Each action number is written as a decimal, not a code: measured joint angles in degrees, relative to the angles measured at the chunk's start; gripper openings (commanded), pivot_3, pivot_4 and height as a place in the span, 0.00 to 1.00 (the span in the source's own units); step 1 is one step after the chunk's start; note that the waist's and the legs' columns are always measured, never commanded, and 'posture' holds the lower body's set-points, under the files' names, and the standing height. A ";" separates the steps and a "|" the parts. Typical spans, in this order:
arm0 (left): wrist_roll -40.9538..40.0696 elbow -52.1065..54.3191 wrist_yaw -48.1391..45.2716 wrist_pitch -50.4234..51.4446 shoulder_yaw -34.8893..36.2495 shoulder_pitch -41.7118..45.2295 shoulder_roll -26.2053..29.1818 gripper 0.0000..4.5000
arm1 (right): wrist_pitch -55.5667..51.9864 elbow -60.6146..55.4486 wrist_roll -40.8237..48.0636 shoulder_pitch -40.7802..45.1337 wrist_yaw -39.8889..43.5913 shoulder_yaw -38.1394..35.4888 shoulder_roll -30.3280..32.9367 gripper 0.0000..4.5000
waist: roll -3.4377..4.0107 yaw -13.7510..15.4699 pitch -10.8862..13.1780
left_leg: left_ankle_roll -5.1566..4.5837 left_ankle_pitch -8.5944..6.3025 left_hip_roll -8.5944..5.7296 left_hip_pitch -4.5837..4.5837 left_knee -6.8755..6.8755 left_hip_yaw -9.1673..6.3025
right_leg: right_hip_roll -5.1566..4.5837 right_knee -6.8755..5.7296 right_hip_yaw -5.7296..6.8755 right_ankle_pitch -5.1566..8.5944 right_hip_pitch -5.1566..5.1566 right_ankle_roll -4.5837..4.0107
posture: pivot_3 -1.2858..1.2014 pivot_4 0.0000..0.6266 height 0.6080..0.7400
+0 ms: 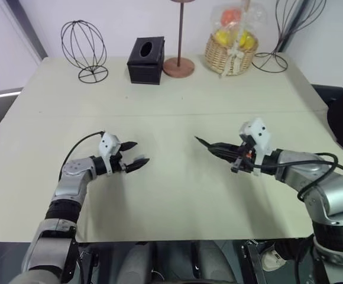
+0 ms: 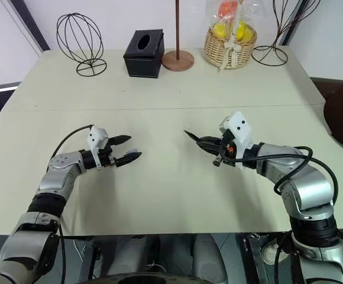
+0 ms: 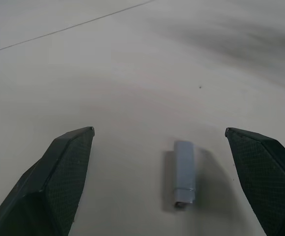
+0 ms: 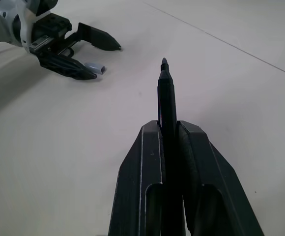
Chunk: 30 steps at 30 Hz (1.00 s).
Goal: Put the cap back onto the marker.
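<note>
A pale cream table (image 1: pixel 177 195) with a smooth matte top fills the scene, a thin seam line crossing it from side to side. At the far edge stands a round woven wicker basket (image 1: pixel 230 58) holding yellow and orange fruit-like shapes wrapped in clear crinkled plastic and tied with a pale bow. Left of it sit a round wooden stand base (image 1: pixel 178 67) with a thin upright pole, then a black box-shaped tissue holder (image 1: pixel 146 60) with an oval slot in its top; what is inside cannot be seen. Two black wire ornaments (image 1: pixel 84 49) rise at the back, one egg-shaped on the left, the other at the far right corner.

The left gripper (image 1: pixel 133 155) hovers low over the table, its two black textured fingers (image 3: pixel 66 167) spread wide and grasping nothing. Between them, lying flat on the table and touching neither finger, is the cap (image 3: pixel 184 172), a small pale grey cylinder with a narrower stepped end.

The right gripper (image 1: pixel 222 151) is clenched on the marker (image 4: pixel 165 93), a slim black stick whose pointed tip juts out past the fingertips toward the left gripper, above the table and well apart from the cap
</note>
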<state>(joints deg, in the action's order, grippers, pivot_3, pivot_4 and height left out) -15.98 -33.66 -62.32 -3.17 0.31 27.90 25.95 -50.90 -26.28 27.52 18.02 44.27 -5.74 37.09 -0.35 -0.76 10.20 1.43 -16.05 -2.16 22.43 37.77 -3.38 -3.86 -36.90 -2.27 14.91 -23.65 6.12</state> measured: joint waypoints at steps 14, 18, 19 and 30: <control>2.77 -2.58 -2.44 -5.54 -0.58 -0.12 3.17 1.00 | 1.37 -0.34 0.94 -2.07 -1.28 -2.10 3.28 0.01 | 0.00 -0.26 0.00 | 0.00 0.00 0.08 -0.03 0.02 0.00 | 0.08 -0.06 -0.03 0.00 0.00 0.00 | 0.52 0.24 1.00; 2.87 -2.61 -2.33 -6.30 -0.58 -0.40 3.24 1.00 | 1.46 -0.22 0.94 -2.07 -1.56 -1.96 3.28 0.01 | 0.00 -0.27 0.00 | 0.00 0.00 0.08 -0.03 0.01 0.00 | 0.08 -0.07 -0.03 0.00 -0.01 0.00 | 0.52 0.24 1.00; 2.90 -2.61 -2.31 -6.35 -0.58 -0.41 3.24 1.00 | 1.47 -0.22 0.94 -2.07 -1.67 -1.95 3.27 0.01 | 0.00 -0.27 0.00 | 0.00 0.00 0.08 -0.03 0.02 0.00 | 0.08 -0.07 -0.03 0.00 -0.01 0.00 | 0.52 0.24 1.00; 2.98 -2.95 -2.55 -7.29 -0.66 -0.46 3.21 0.14 | 2.55 0.63 0.94 -2.07 -1.77 -1.92 3.36 0.00 | 0.01 -0.25 -0.01 | 0.00 0.00 0.08 -0.03 0.02 0.00 | 0.08 -0.07 -0.03 0.00 0.00 0.00 | 0.52 0.24 1.00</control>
<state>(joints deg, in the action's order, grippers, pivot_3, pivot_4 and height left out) -13.00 -36.60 -64.87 -10.45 -0.34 27.44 29.17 -48.35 -25.65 28.47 15.95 42.50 -7.66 40.46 -0.34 -1.01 10.20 1.43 -16.05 -2.08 22.40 37.78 -3.37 -3.78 -36.97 -2.30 14.92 -23.65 6.11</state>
